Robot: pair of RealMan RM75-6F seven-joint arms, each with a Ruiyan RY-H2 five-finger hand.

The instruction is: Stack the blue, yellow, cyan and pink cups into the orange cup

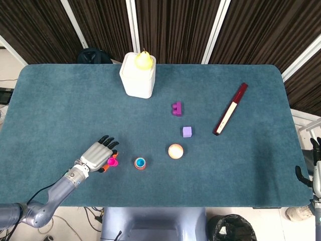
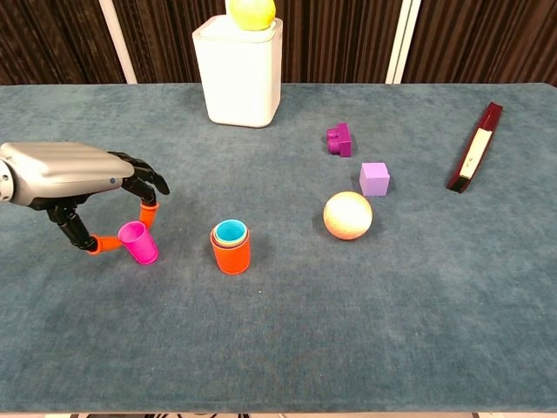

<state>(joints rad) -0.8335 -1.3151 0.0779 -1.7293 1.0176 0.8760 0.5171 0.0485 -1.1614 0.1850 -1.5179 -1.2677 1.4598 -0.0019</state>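
My left hand is down near the front-left corner of the desk, palm turned down, with the orange tips of my thumb and one finger set on either side of the pink cup. The cup leans slightly, tipped away from the stack, which I take to be my fingertips pressing it. They touch its rim and wall, so I judge it pinched, though only just; the other fingers are spread above it.

The orange cup stands upright just beside it, toward the desk's middle, along the front edge. Cyan shows inside its mouth, so the nest is already built up and the pink one looks like the last to go in. I came at it from the left so the stack stays clear of my palm.

My right hand hangs off the right edge, well away from everything; I cannot tell how its fingers lie.
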